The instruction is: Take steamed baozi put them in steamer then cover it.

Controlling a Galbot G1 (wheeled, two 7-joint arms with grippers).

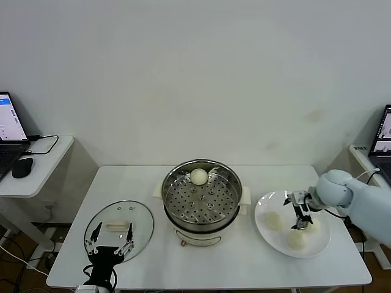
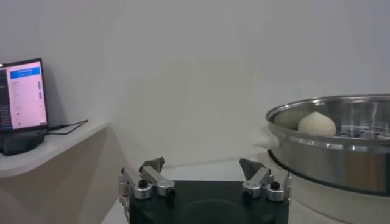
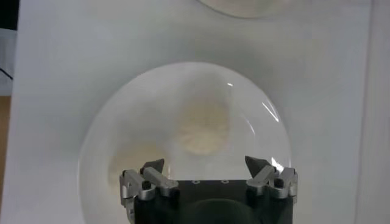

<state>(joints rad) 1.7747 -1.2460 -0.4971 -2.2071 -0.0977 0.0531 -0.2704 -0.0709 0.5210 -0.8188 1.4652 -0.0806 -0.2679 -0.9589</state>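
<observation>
The steamer (image 1: pixel 201 196) stands at the table's middle with one baozi (image 1: pixel 198 176) on the far side of its perforated tray. Three more baozi lie on the white plate (image 1: pixel 264 232) to the right: one on its left (image 1: pixel 273 220), one at its front (image 1: pixel 296 240), one on its right (image 1: pixel 314 225). My right gripper (image 1: pixel 299 221) hangs open just above the plate among them. In the right wrist view a baozi (image 3: pixel 201 125) lies ahead of the open gripper (image 3: pixel 204 164), and another (image 3: pixel 131 161) lies beside it. The cover (image 1: pixel 119 227) lies flat at the left. My left gripper (image 1: pixel 112 239) is open over its near part.
A side table at the far left holds a laptop (image 1: pixel 9 125) and a mouse (image 1: pixel 22 166). Another laptop (image 1: pixel 383 143) stands at the far right. The left wrist view shows the steamer (image 2: pixel 341 146) with its baozi (image 2: pixel 317 123), and my open left gripper (image 2: pixel 203 165).
</observation>
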